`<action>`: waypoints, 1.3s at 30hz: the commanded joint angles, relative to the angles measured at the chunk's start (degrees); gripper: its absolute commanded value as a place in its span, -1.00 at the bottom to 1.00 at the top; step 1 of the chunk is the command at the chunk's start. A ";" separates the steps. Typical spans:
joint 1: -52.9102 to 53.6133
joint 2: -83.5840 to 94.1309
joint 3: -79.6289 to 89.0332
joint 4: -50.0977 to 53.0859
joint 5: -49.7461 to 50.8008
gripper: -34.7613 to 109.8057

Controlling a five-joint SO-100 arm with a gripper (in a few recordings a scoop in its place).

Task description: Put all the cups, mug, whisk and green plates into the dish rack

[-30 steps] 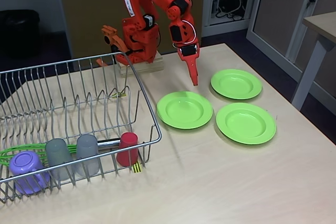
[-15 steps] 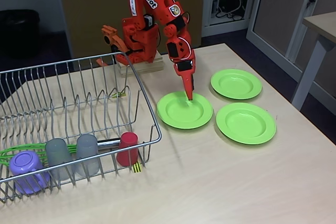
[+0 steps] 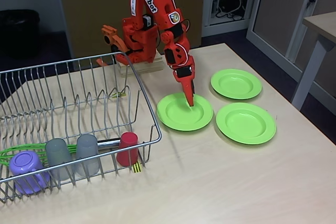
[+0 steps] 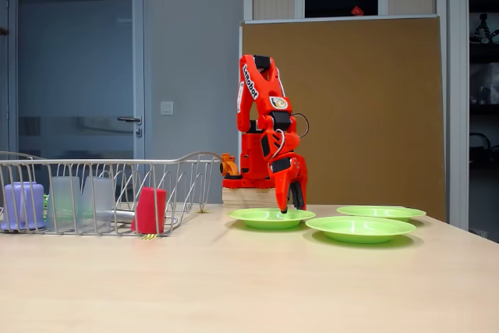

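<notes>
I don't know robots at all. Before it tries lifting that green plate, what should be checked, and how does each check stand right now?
1. Gripper down at the nearest plate: ok.
2. Jaws closed on the plate's rim: not yet.
3. Other two plates lie apart from it: ok.
4. Free prong rows in the dish rack: ok.
5. Cups, mug and whisk already racked: ok.

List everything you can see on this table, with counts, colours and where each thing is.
Dish rack: one, silver wire, left side.
Green plates: three, lime, flat on the table right of the rack.
Cups: two grey, one red, along the rack's front.
Mug: one, purple, rack's front left corner.
Whisk: one, green loops, lying in the rack behind the cups.
Wooden block: one, under the arm's base.
Gripper: one, orange, tips on the nearest plate's far side.
</notes>
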 commanded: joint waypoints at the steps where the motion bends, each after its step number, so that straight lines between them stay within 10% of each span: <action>1: 1.58 -0.70 2.02 -1.85 -0.18 -0.14; 25: 10.81 -10.20 2.72 -10.20 -2.55 -0.52; 39: 2.81 11.95 -16.00 32.87 -13.27 -0.52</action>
